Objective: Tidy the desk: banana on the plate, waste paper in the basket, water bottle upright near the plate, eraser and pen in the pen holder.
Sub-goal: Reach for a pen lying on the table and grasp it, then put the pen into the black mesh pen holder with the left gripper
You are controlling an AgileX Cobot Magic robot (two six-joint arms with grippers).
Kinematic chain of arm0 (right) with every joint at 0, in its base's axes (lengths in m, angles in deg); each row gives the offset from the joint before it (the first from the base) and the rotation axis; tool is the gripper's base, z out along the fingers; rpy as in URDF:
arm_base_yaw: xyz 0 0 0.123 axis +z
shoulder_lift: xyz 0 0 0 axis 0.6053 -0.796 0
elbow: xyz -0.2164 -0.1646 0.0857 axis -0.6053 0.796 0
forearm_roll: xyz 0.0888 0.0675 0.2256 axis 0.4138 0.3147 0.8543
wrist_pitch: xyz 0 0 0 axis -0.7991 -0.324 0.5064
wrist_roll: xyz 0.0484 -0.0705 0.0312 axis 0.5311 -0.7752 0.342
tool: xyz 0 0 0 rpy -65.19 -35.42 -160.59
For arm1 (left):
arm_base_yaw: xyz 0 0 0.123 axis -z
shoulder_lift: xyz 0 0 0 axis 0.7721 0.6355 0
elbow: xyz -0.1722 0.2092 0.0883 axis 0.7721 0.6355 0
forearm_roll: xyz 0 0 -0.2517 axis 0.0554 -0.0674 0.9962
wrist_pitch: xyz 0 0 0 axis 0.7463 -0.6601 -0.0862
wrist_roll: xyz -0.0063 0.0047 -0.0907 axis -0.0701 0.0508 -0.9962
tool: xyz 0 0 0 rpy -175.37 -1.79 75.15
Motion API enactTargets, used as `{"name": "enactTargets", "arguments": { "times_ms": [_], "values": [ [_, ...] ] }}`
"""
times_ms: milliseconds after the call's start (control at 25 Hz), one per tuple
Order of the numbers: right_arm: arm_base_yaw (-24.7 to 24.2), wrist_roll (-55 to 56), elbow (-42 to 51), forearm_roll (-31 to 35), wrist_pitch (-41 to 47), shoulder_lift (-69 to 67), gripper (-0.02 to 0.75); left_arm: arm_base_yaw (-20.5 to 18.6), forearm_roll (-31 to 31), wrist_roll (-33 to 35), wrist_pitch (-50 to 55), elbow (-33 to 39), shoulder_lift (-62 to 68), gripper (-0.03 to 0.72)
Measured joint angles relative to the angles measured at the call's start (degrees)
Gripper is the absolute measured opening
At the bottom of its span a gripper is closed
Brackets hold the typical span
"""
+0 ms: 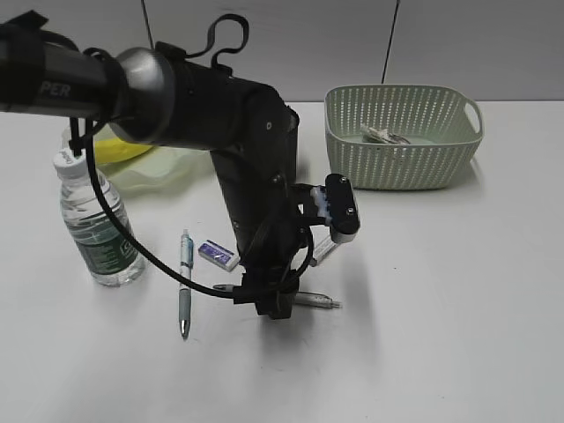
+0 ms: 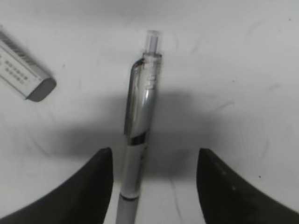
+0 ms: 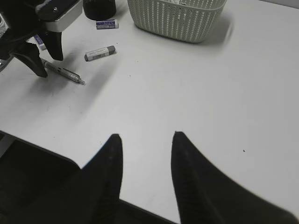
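Left pincer (image 1: 280,304) is down at the desk (image 1: 441,308), its jaws set wide and straddling a silver pen (image 2: 138,140). In the left wrist view the pen lies between the two dark fingers (image 2: 88,186), touching neither; the clear plunger end points away from the pincer. The pen's plunger end pokes out to the right of the pincer in the exterior view.

A grey-capped eraser (image 2: 23,74) lies ahead and to the left of the pincer in the wrist view, apart from the pen. A second pen (image 1: 185,284), pale blue-grey, lies left of the pincer, with a white and blue eraser (image 1: 217,255) between the two, just beside the arm.

Water bottle (image 1: 95,225) stands upright well to the left of the pincer. Behind it sits the pale green plate (image 1: 167,167) with the banana (image 1: 119,150) on it, mostly hidden by the arm.

Basket (image 1: 401,132) is far beyond and right of the pincer, waste paper (image 1: 383,135) inside.

Right pincer (image 3: 144,154) hovers over bare desk, fingers apart, nothing between them. Pen holder (image 3: 99,8) is far ahead-left of it, only its base in view.
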Motion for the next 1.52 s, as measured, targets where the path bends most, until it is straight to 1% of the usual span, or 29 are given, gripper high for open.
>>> {"name": "enactTargets", "arguments": {
  "times_ms": [160, 240, 280, 360, 440, 480, 720, 840, 920, 1080, 1200, 1280, 1400, 1520],
  "values": [
    [0.0, 0.0, 0.0, 0.0, 0.0, 0.0, 0.293, 0.0, 0.0, 0.0, 0.68, -1.54, 2.36, 0.424],
    [0.0, 0.0, 0.0, 0.0, 0.0, 0.0, 0.293, 0.0, 0.0, 0.0, 0.92, -1.88, 3.3, 0.389],
    [0.0, 0.0, 0.0, 0.0, 0.0, 0.0, 0.293, 0.0, -0.24, 0.0, 0.98, -2.0, 3.51, 0.35],
    [0.0, 0.0, 0.0, 0.0, 0.0, 0.0, 0.293, 0.0, -0.67, 0.0, 0.79, -2.05, 3.57, 0.242],
    [0.0, 0.0, 0.0, 0.0, 0.0, 0.0, 0.293, 0.0, -1.24, 0.0, 0.6, -2.05, 3.67, 0.104],
    [0.0, 0.0, 0.0, 0.0, 0.0, 0.0, 0.293, 0.0, -1.34, 0.0, 0.55, -2.1, 3.67, 0.081],
    [0.0, 0.0, 0.0, 0.0, 0.0, 0.0, 0.293, 0.0, -0.81, -0.27, 0.94, -2.1, 2.54, 0.086],
    [0.0, 0.0, 0.0, 0.0, 0.0, 0.0, 0.293, 0.0, 0.32, -1.51, 0.87, -2.1, -1.07, 0.086],
    [0.0, 0.0, 0.0, 0.0, 0.0, 0.0, 0.293, 0.0, 2.32, -2.46, 0.09, -2.1, -4.59, 0.086],
    [0.0, 0.0, 0.0, 0.0, 0.0, 0.0, 0.293, -2.06, 11.49, -2.84, -5.44, -2.05, -11.82, 0.086],
    [0.0, 0.0, 0.0, 0.0, 0.0, 0.0, 0.293, -5.97, 19.35, -2.84, -11.7, -2.05, -16.06, 0.086],
    [0.0, 0.0, 0.0, 0.0, 0.0, 0.0, 0.293, -9.39, 24.28, -2.89, -15.82, -2.05, -17.7, 0.086],
    [0.0, 0.0, 0.0, 0.0, 0.0, 0.0, 0.293, -13.68, 29.71, -2.64, -22.22, -2.05, -18.1, 0.086],
    [0.0, 0.0, 0.0, 0.0, 0.0, 0.0, 0.293, -15.32, 34.49, -0.77, -30.15, -1.57, -17.47, 0.086]
  ]
}}
